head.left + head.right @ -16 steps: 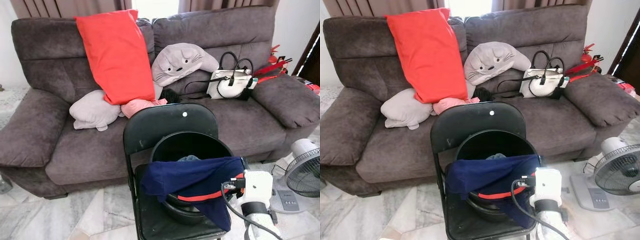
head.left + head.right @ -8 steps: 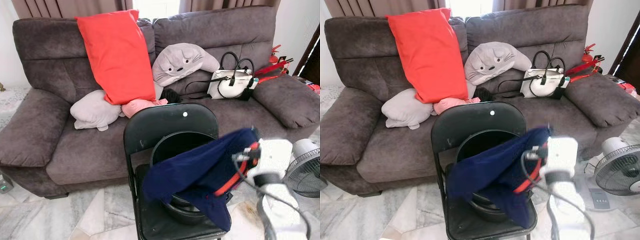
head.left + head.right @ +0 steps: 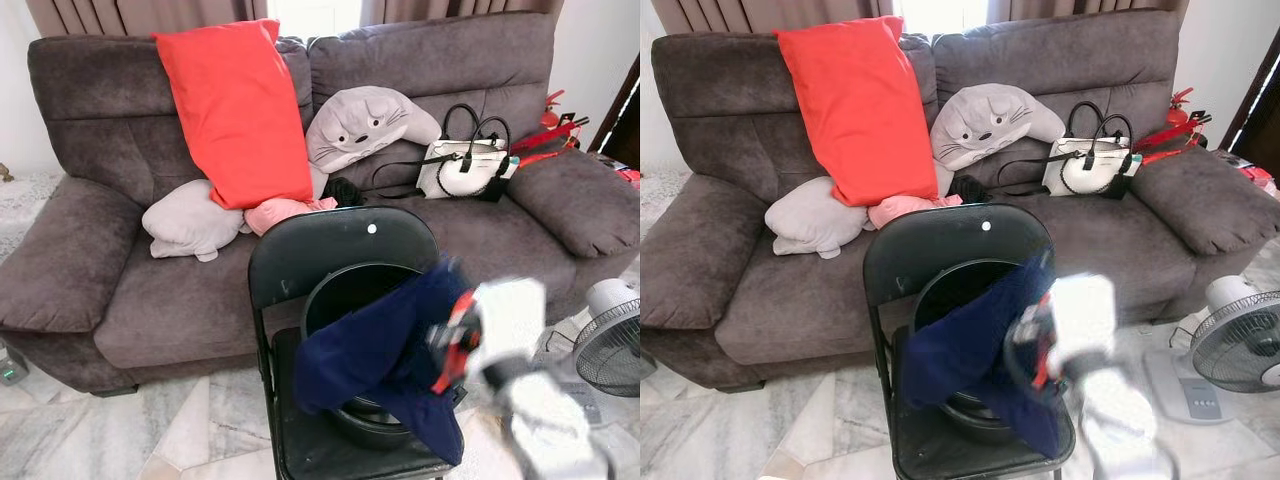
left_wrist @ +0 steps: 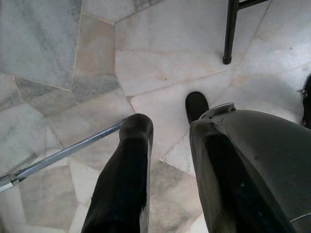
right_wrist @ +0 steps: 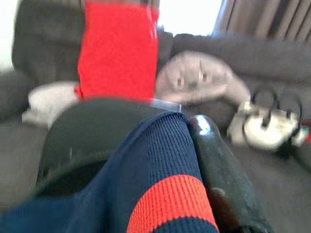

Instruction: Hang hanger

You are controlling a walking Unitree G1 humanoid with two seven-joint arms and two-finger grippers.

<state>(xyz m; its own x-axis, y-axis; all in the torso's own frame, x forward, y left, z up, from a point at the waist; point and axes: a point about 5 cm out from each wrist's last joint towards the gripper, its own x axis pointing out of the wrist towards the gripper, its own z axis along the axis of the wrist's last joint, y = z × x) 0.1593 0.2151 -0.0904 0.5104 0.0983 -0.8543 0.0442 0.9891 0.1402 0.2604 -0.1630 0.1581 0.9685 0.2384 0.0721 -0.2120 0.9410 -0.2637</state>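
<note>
Navy garment [image 5: 160, 160] is ribbed knit cloth with a red stripe, matt. Folding chair [image 3: 340, 245] has a smooth black seat and back with slight sheen, on thin metal legs. Bucket [image 3: 345, 290] looks like smooth black plastic. Sofa [image 3: 90, 290] is soft, matt grey-brown fabric. Red cushion [image 3: 235, 105] is smooth cloth. Floor [image 4: 58, 63] is polished marble tile. Left fingers [image 4: 129, 179] are matt black.

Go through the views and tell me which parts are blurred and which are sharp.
Eye views: sofa sharp, right gripper and the navy garment end it holds motion-smeared. Right wrist view: soft throughout, garment knit clearest. Left wrist view: crisp marble floor, left gripper.
</note>
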